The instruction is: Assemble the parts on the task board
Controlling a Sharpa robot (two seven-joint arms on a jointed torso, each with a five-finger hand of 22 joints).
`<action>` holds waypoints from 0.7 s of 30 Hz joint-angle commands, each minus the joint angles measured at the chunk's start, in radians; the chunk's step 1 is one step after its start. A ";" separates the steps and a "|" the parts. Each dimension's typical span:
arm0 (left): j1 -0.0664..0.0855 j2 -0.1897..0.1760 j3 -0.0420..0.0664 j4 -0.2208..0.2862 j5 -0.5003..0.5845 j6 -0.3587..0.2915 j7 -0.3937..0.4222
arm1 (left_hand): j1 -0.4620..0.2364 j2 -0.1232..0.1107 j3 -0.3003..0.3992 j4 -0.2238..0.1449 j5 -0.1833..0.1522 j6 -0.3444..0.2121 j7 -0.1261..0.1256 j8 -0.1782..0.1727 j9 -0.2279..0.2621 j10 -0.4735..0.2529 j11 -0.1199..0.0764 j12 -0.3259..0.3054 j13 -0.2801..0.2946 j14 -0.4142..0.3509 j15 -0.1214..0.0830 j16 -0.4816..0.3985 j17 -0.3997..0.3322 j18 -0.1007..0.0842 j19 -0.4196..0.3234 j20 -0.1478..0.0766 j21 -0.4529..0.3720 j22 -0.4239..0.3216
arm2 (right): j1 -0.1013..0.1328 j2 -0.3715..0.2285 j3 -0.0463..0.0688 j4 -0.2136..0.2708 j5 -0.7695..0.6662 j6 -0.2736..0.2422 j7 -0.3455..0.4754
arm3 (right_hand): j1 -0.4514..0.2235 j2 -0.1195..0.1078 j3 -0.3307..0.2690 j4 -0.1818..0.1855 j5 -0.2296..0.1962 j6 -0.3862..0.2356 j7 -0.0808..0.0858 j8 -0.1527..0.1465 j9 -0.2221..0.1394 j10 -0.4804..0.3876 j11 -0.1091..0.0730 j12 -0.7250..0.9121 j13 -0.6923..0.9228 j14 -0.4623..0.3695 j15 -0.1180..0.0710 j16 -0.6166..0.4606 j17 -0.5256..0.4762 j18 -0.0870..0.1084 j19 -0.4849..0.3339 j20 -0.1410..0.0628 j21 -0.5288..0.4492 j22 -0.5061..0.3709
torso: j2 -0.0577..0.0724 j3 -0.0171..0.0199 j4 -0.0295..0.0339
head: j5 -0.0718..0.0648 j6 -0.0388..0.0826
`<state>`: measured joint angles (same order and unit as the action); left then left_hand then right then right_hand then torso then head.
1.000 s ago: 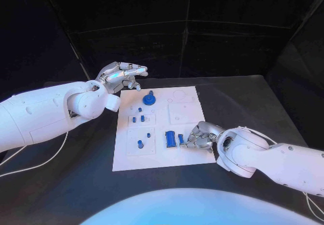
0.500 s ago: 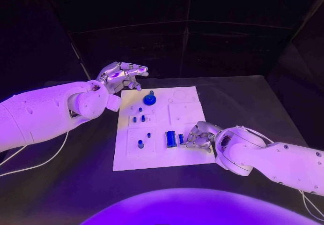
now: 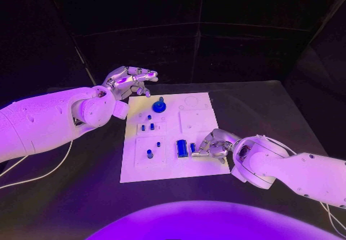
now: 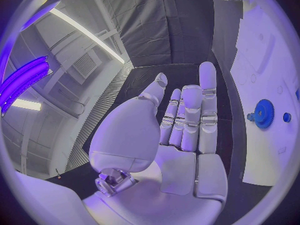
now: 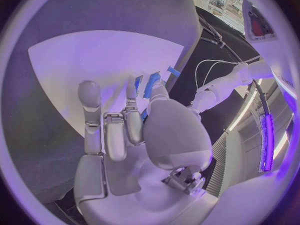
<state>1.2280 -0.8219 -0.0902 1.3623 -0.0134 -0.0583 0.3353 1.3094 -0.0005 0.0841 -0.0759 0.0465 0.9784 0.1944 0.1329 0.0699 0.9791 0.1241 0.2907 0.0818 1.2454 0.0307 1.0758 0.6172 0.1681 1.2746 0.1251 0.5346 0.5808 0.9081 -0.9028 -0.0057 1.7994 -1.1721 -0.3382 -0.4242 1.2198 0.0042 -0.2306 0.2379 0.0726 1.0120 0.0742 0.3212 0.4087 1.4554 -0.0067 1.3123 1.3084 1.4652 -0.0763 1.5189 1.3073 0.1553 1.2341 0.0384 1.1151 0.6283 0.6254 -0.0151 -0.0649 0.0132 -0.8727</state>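
Black curtained walls surround the black table.

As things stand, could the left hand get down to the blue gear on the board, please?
Probably yes: the left hand hovers open beside the task board, near the blue gear, with nothing between them.

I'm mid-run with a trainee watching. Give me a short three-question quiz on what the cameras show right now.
1. True or false: the left hand holds a blue part.
2. Which hand is down at the task board? A) left B) right C) both
3. Fill in: the blue gear stands nearer the board's ____ edge, far or near.

Key: 1 false, its fingers are apart and hold nothing. 2 B, the right hand sits by the blue block. 3 far.
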 commanded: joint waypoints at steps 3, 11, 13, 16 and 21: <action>0.002 0.004 0.000 -0.008 -0.004 -0.007 0.020 | 0.004 0.006 -0.019 0.001 0.001 -0.039 0.001 -0.008 -0.004 -0.012 0.001 0.009 0.001 -0.014 0.003 -0.004 -0.023 0.011 0.002 0.002 -0.007 -0.004 | 0.028 -0.010 0.001 -0.032 0.304 -0.047 0.326 | 0.035 0.029 -0.001 -0.014 0.005 -0.058 0.022 -0.031 -0.006 -0.072 0.022 -0.123 -0.045 0.049 0.021 -0.086 0.021 0.023 -0.083 0.013 -0.113 -0.180 | -0.010 -0.0057 0.0023 | 0.000 0.015; 0.000 0.019 -0.012 -0.043 0.020 -0.022 0.056 | 0.013 0.024 -0.045 0.008 0.001 0.002 -0.022 0.034 0.009 -0.001 -0.010 0.036 0.004 -0.166 0.008 -0.119 -0.123 0.009 -0.110 0.009 -0.088 -0.046 | 0.123 0.057 0.001 -0.238 0.742 -0.095 0.603 | 0.107 0.077 -0.008 -0.066 0.037 -0.169 0.070 -0.044 -0.027 -0.382 0.066 -0.535 -0.393 -0.105 0.060 -0.443 -0.431 0.024 -0.164 0.056 -0.265 -0.281 | -0.038 -0.0182 0.0043 | -0.003 0.065; 0.000 0.024 -0.014 -0.054 0.035 -0.032 0.067 | 0.017 0.030 -0.050 0.009 0.001 0.010 -0.024 0.037 0.008 0.005 -0.009 0.039 0.002 -0.218 0.015 -0.170 -0.150 0.006 -0.159 0.015 -0.126 -0.067 | 0.142 0.081 0.002 -0.293 0.800 -0.089 0.645 | 0.125 0.085 -0.012 -0.080 0.048 -0.182 0.077 -0.037 -0.032 -0.423 0.075 -0.560 -0.424 -0.172 0.071 -0.582 -0.584 0.024 -0.183 0.065 -0.307 -0.305 | -0.043 -0.0207 0.0045 | -0.003 0.074; 0.000 0.035 -0.015 -0.075 0.053 -0.049 0.088 | 0.024 0.040 -0.057 0.010 0.001 0.026 -0.024 0.038 0.004 0.021 -0.003 0.035 -0.006 -0.299 0.033 -0.287 -0.216 0.000 -0.246 0.032 -0.202 -0.112 | 0.165 0.117 0.002 -0.369 0.851 -0.069 0.699 | 0.161 0.106 -0.018 -0.106 0.061 -0.202 0.097 -0.034 -0.052 -0.514 0.100 -0.649 -0.517 -0.267 0.100 -0.764 -0.716 0.022 -0.241 0.089 -0.411 -0.362 | -0.049 -0.0223 0.0024 | -0.003 0.091; -0.005 0.069 -0.016 -0.125 0.087 -0.083 0.125 | 0.032 0.053 -0.073 0.016 0.000 0.030 -0.016 0.018 -0.004 0.035 0.007 -0.005 -0.019 -0.335 0.064 -0.476 -0.329 0.002 -0.326 0.067 -0.304 -0.190 | 0.185 0.168 0.004 -0.466 0.897 -0.020 0.770 | 0.194 0.127 -0.039 -0.140 0.057 -0.207 0.120 -0.069 -0.110 -0.596 0.140 -0.835 -0.739 -0.377 0.147 -1.032 -0.854 0.014 -0.333 0.141 -0.590 -0.461 | -0.061 -0.0195 0.0072 | -0.004 0.117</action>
<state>1.2225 -0.7584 -0.1068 1.2453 0.0256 -0.1009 0.3958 1.3406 0.0409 0.0167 -0.0582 0.0465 1.0098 0.1749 0.1548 0.0665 1.0094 0.1318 0.2909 0.0633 0.9140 0.0903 0.6210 0.3008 0.1682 0.9575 0.1882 0.2413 0.3992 1.0904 -0.7418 -0.0018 1.3475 -0.3918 -0.3947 0.2186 1.4048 0.1312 -0.2680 0.1038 0.1306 0.8061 0.1852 0.2593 0.3073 0.8724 0.1288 0.5030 0.6005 1.1110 0.0638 0.5283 0.4741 0.1712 0.9182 0.1719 0.5502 0.1811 0.5758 -0.0355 -0.0611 0.0098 -0.7672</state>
